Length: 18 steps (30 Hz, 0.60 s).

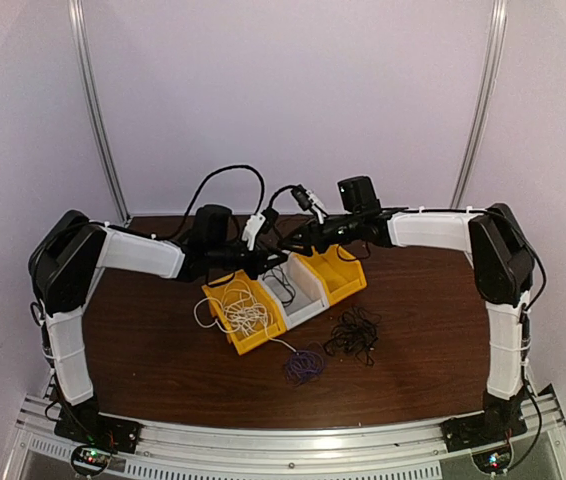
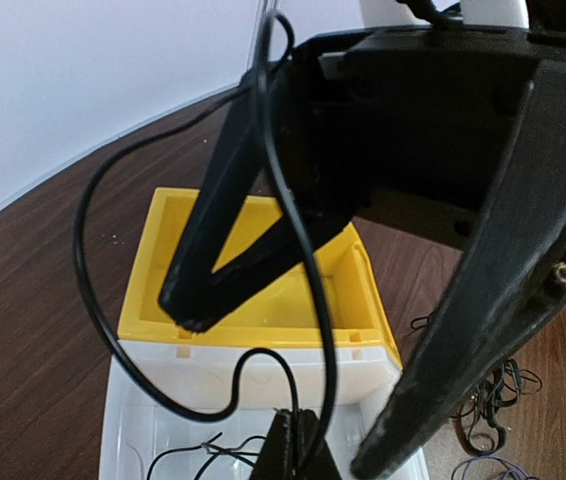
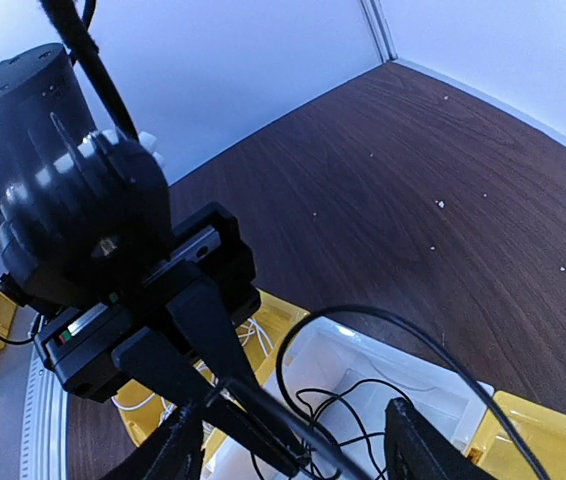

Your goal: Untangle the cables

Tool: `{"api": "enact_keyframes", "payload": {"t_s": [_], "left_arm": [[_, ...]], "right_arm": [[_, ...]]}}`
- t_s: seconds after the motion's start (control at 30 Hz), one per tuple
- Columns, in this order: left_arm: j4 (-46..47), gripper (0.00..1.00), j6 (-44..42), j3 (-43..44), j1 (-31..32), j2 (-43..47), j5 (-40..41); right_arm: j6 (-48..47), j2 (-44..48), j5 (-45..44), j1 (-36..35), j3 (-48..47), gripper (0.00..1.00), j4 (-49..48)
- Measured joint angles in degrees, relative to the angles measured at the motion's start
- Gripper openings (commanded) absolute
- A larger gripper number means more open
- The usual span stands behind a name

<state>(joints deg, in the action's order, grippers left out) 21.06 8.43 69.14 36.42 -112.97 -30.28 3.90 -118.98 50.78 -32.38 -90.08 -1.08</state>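
pinching black cable (image 2: 76,245), left gripper (image 2: 293,440) hovers over white bin (image 2: 128,430); right gripper (image 3: 298,448) splayed beside it.

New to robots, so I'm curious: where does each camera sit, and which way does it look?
Top external: above, behind the arm bases, looking down on the table; left arm and right arm show.
Left wrist: on the left arm, facing a yellow bin and the open right gripper; its left gripper shows, shut.
Right wrist: on the right arm, looking into the white bin; its fingers show.
Both wrist views share the black cable.
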Motion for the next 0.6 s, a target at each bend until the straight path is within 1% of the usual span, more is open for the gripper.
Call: {"api": "enact_keyframes", "payload": {"t_s": [0.07, 0.13, 0.23, 0.27, 0.3, 0.37, 0.47, 0.5, 0.6], "left_arm": [[0.24, 0.0, 0.0, -0.02, 0.13, 0.0, -0.39], [0.35, 0.0, 0.0, -0.02, 0.24, 0.0, -0.68], [0.37, 0.0, -0.02, -0.02, 0.33, 0.0, -0.98], [0.39, 0.0, 0.0, -0.02, 0.33, 0.0, -1.07], [0.44, 0.0, 0.0, -0.04, 0.33, 0.0, -1.09], [0.76, 0.0, 0.0, -0.13, 0.33, 0.0, -1.25], [1.36, 0.0, 0.0, -0.44, 0.33, 0.0, -1.4], [1.38, 0.0, 0.0, -0.52, 0.33, 0.0, -1.42], [1.53, 0.0, 0.0, -0.79, 0.33, 0.02, -1.46]], "right_arm": [[1.09, -0.63, 0.76, -0.02, -0.85, 0.56, -0.13], [2.36, -0.96, 1.79, -0.13, -1.62, 0.48, -0.83], [4.57, -1.11, 3.45, -0.13, -1.77, 0.31, -2.64], [5.27, -1.31, 3.89, -0.13, -1.86, 0.22, -3.43], [5.99, -1.6, 4.33, -0.13, -1.95, 0.18, -4.07], [7.3, -2.25, 4.96, -0.11, -2.01, 0.16, -5.14], [8.41, -3.13, 5.66, -0.11, -2.03, 0.2, -6.08], [8.7, -3.28, 5.79, -0.11, -2.03, 0.2, -6.14], [9.18, -3.34, 5.86, -0.13, -2.03, 0.1, -6.21]]}}
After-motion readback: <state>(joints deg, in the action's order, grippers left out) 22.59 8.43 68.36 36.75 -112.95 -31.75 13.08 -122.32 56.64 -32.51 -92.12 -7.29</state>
